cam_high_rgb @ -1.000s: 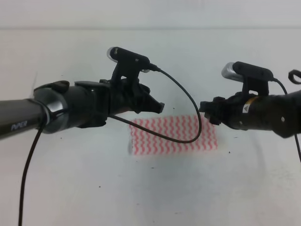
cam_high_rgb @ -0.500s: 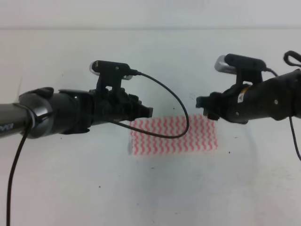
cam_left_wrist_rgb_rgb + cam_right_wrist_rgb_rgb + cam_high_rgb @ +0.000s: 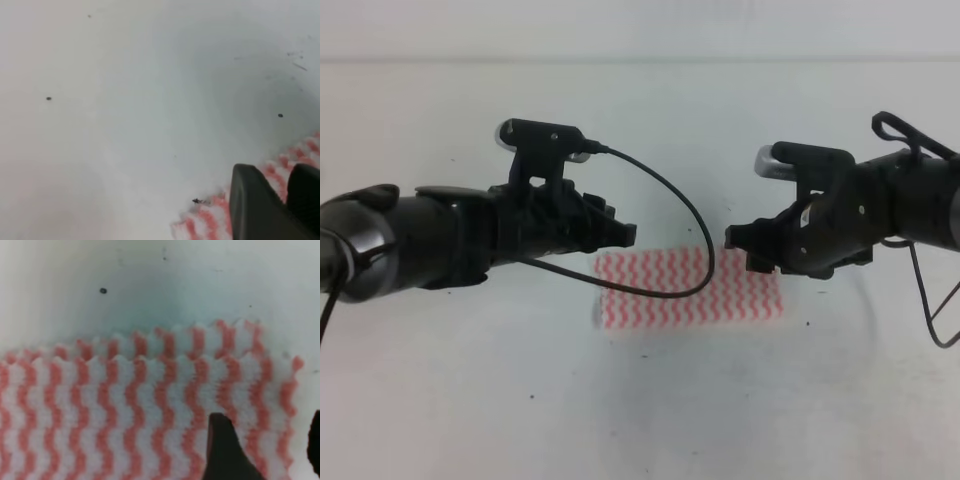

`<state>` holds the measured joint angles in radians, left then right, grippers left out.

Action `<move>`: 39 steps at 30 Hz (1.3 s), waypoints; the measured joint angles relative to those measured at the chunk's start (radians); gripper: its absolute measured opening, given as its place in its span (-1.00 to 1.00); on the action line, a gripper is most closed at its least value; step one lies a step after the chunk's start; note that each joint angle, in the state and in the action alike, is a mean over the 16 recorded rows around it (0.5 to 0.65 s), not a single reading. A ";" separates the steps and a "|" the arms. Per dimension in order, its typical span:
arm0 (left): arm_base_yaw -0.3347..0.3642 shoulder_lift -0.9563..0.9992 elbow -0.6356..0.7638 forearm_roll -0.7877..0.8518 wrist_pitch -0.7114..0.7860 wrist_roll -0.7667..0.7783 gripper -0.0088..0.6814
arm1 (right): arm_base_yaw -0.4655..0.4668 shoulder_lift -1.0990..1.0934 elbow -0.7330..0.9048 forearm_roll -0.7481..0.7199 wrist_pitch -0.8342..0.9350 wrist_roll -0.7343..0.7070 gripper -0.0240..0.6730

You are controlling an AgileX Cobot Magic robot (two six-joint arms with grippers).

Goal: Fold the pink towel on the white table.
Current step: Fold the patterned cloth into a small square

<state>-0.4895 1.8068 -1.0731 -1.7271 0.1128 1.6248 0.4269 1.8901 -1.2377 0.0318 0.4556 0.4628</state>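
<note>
While the white worktop (image 3: 650, 400) filled the view, your pink towel (image 3: 690, 290) lay flat, folded, at its middle. Your left gripper (image 3: 625, 234) hung over its left edge, jaws nearly together; the right gripper (image 3: 738, 240) over its right end, jaws apart.

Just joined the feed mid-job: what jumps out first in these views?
The pink towel stands out, the only colour on the white table, lying flat at centre as a neat rectangle. Two black arms frame it: the left gripper by its upper left corner, the right gripper above its upper right part. In the right wrist view a second scalloped edge shows along its far side, suggesting layers.
</note>
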 joint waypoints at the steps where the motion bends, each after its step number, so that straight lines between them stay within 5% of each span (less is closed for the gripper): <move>1: 0.001 -0.003 0.001 0.002 0.000 0.000 -0.58 | -0.002 0.005 -0.002 0.000 0.000 0.000 0.00; 39: 0.006 0.085 0.001 -0.005 0.153 -0.007 -0.47 | -0.018 0.026 -0.014 0.026 0.001 -0.001 -0.25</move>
<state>-0.4839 1.8914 -1.0719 -1.7322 0.2663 1.6179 0.4087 1.9158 -1.2520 0.0582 0.4562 0.4614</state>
